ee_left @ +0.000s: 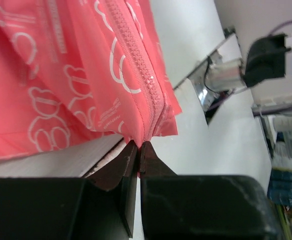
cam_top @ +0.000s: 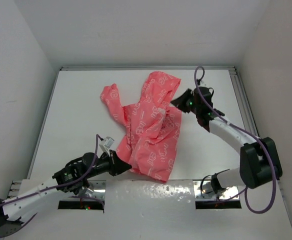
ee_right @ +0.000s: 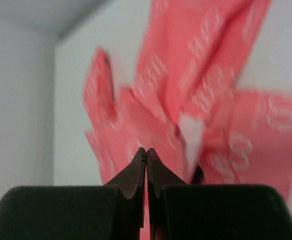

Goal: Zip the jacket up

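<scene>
A coral-pink jacket (cam_top: 148, 125) lies crumpled mid-counter (cam_top: 76, 110), hood toward the far wall. The left hand (ee_left: 139, 147) pinches its hem at the end of the zipper (ee_left: 136, 65). The right hand (ee_right: 146, 152), fingers pressed together, sits at the jacket's far right edge; any grip there is unclear.

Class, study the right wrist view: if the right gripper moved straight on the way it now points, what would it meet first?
The jacket: its pink fabric lies straight ahead of the shut right gripper. The view is blurred, so whether the tips already touch it is unclear.
</scene>
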### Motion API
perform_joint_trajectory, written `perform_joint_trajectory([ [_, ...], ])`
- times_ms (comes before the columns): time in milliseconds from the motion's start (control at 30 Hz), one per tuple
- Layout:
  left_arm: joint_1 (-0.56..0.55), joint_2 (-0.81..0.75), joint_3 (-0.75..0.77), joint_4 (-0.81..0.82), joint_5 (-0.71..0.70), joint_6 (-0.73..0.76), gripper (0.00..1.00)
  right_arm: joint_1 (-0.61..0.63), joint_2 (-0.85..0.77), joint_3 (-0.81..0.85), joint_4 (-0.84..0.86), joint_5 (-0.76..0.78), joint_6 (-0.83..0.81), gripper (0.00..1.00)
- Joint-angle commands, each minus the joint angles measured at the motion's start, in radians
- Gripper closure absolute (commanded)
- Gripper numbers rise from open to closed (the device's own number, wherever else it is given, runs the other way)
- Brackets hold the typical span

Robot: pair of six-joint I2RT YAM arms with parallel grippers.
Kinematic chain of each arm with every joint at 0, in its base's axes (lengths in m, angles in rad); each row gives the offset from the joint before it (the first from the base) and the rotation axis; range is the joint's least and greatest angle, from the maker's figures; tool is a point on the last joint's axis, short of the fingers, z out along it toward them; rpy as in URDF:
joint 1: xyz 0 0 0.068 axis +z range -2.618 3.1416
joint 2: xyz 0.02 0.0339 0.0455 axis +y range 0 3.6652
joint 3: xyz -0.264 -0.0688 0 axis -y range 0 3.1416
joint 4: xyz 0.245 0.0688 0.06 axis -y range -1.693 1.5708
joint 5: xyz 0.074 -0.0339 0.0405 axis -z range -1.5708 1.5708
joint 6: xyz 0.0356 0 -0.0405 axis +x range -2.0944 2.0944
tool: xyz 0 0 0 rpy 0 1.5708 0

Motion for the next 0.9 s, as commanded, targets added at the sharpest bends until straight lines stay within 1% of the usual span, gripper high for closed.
perform_joint_trajectory([
  [0, -0.007, 0.01, 0.067, -0.038, -0.133, -0.014, 0.97, 0.006, -0.106, -0.144, -0.058, -0.27, -0.143, 1.0],
  [33, -0.007, 0.028, 0.104, -0.046, -0.153, -0.008, 0.91, 0.006, -0.136, -0.208, -0.061, -0.29, -0.155, 1.0],
  [67, -0.007, 0.047, 0.121, -0.055, -0.175, -0.001, 0.83, 0.006, -0.172, -0.242, -0.061, -0.293, -0.164, 1.0],
  [100, -0.007, 0.08, 0.132, -0.054, -0.218, 0.001, 0.81, 0.006, -0.249, -0.277, -0.055, -0.291, -0.183, 1.0],
  [133, -0.007, 0.094, 0.146, -0.046, -0.238, 0.002, 0.78, 0.006, -0.283, -0.332, -0.046, -0.293, -0.198, 1.0],
  [167, -0.007, 0.105, 0.155, -0.023, -0.252, 0.004, 0.71, 0.006, -0.311, -0.35, -0.046, -0.291, -0.21, 0.92],
  [233, -0.007, 0.143, 0.185, -0.015, -0.279, 0.012, 0.66, 0.008, -0.328, -0.367, -0.04, -0.296, -0.223, 0.7],
  [267, -0.007, 0.153, 0.19, -0.023, -0.29, 0.013, 0.63, 0.008, -0.313, -0.365, -0.035, -0.31, -0.227, 0.65],
  [300, -0.007, 0.163, 0.192, -0.026, -0.314, 0.012, 0.63, 0.008, -0.294, -0.364, -0.032, -0.324, -0.224, 0.63],
  [367, -0.007, 0.168, 0.193, -0.032, -0.333, 0.004, 0.59, 0.006, -0.224, -0.373, 0.032, -0.368, -0.214, 0.58],
  [400, -0.007, 0.177, 0.196, -0.026, -0.347, 0.009, 0.54, 0.005, -0.199, -0.377, 0.061, -0.377, -0.206, 0.55],
  [433, -0.007, 0.191, 0.207, -0.018, -0.35, 0.033, 0.46, 0.006, -0.15, -0.374, 0.104, -0.388, -0.201, 0.56],
  [500, -0.007, 0.283, 0.239, -0.001, -0.348, 0.068, 0.46, 0.0, -0.104, -0.374, 0.165, -0.417, -0.18, 0.57],
  [533, -0.007, 0.322, 0.27, 0.029, -0.351, 0.099, 0.45, -0.006, -0.058, -0.377, 0.248, -0.472, -0.166, 0.56],
  [567, -0.007, 0.402, 0.287, 0.046, -0.353, 0.128, 0.45, -0.016, -0.035, -0.377, 0.288, -0.497, -0.137, 0.56],
  [600, -0.007, 0.441, 0.305, 0.064, -0.353, 0.146, 0.44, -0.024, -0.018, -0.379, 0.323, -0.512, -0.123, 0.55],
  [633, -0.007, 0.479, 0.348, 0.087, -0.365, 0.159, 0.43, -0.03, -0.004, -0.384, 0.38, -0.523, -0.111, 0.52],
  [667, -0.007, 0.548, 0.37, 0.095, -0.379, 0.171, 0.42, -0.044, 0.02, -0.387, 0.408, -0.534, -0.1, 0.51],
  [700, -0.007, 0.582, 0.391, 0.097, -0.393, 0.199, 0.42, -0.05, 0.036, -0.394, 0.483, -0.538, -0.061, 0.51],
  [733, -0.007, 0.617, 0.431, 0.106, -0.397, 0.209, 0.4, -0.053, 0.057, -0.399, 0.515, -0.549, -0.037, 0.51],
  [767, -0.007, 0.678, 0.443, 0.117, -0.4, 0.217, 0.4, -0.055, 0.103, -0.399, 0.547, -0.567, 0.002, 0.5],
  [800, -0.007, 0.708, 0.454, 0.129, -0.393, 0.226, 0.4, -0.053, 0.12, -0.405, 0.577, -0.568, 0.022, 0.5],
  [867, -0.007, 0.793, 0.482, 0.163, -0.396, 0.246, 0.38, -0.061, 0.155, -0.445, 0.692, -0.565, 0.078, 0.48],
])
